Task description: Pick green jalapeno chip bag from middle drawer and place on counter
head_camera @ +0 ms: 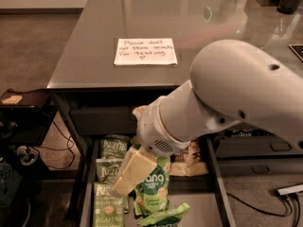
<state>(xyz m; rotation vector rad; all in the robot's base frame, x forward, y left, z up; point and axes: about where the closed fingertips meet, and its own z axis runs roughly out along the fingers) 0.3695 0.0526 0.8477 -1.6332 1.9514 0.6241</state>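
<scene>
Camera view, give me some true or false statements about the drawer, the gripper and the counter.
The gripper hangs over the open middle drawer. True.
The white note lies in the drawer. False: it lies on the counter.
A Kettle bag sits on the counter. False: the green jalapeno chip bags lie in the drawer.
The dang bags lie beside the green jalapeno chip bags. True.
</scene>
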